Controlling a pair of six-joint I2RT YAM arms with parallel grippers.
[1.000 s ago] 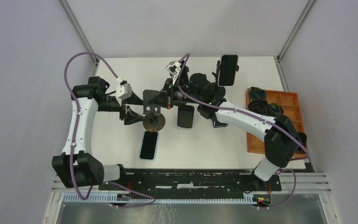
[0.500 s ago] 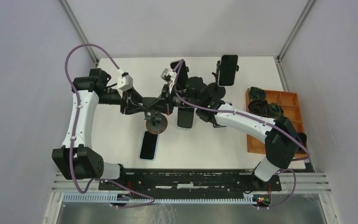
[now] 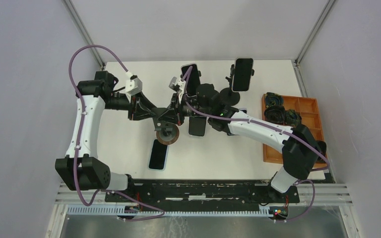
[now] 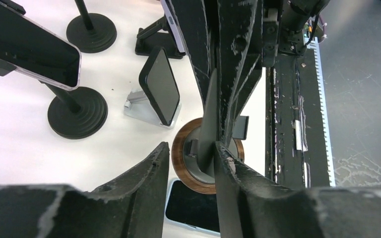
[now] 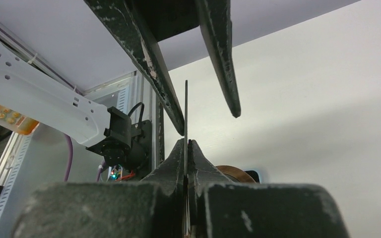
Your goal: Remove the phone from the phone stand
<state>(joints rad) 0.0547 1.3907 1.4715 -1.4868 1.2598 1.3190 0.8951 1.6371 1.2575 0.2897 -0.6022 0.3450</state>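
A phone stand with a round wooden base [image 3: 166, 134] [image 4: 177, 148] and a thin grey upright plate [image 4: 206, 119] is held up above the table. No phone rests on it. One dark phone [image 3: 158, 154] [image 4: 191, 208] lies flat just in front of the base. My right gripper [image 3: 174, 113] [image 5: 186, 144] is shut on the plate's edge [image 5: 186, 109]. My left gripper [image 3: 155, 115] [image 4: 191, 153] straddles the same plate from the other side, its jaws open. One finger [image 4: 238, 188] lies against the plate and the other [image 4: 144, 188] stands apart.
Four more phones sit on other stands: one on a silver stand [image 3: 197, 124] [image 4: 159, 87], two on black pole stands [image 3: 242, 74] [image 3: 189, 77], and one on a low black stand. An orange tray [image 3: 307, 111] with dark parts stands at the right edge.
My left gripper has barely moved, and its jaws have narrowed. The right gripper has kept its hold and shifted slightly toward me.
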